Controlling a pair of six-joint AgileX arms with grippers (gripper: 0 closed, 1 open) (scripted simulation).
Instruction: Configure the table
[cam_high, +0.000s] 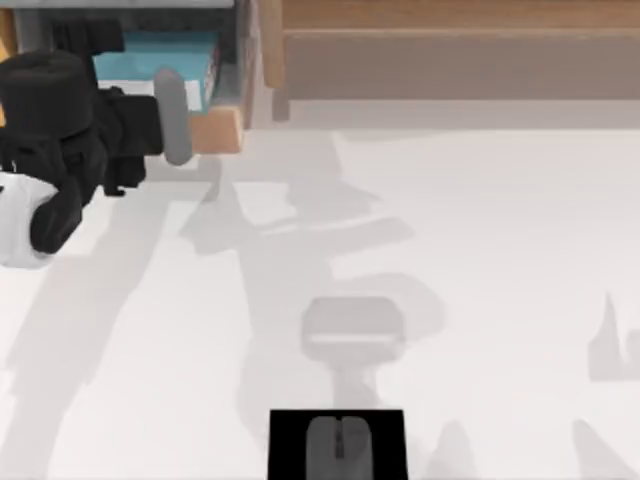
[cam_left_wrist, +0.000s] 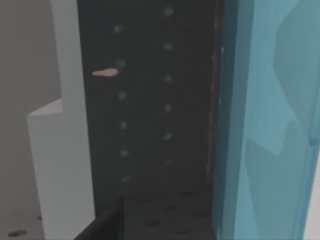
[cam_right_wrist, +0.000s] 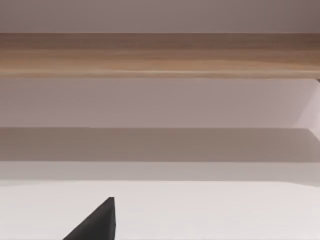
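So the left arm (cam_high: 60, 150) is up at the far left of the white table (cam_high: 480, 250), its gripper end poking at the open drawer (cam_high: 225, 125) of the grey box. Something blue (cam_high: 170, 60) sits inside the drawer. Can't tell whether that gripper is apart or together. A wooden shelf (cam_high: 450, 50) runs along the far edge. At the near edge a black mat (cam_high: 290, 445) carries a grey mouse (cam_high: 338, 445).

No legible text, label, brand, number or sign on any surface in these views.
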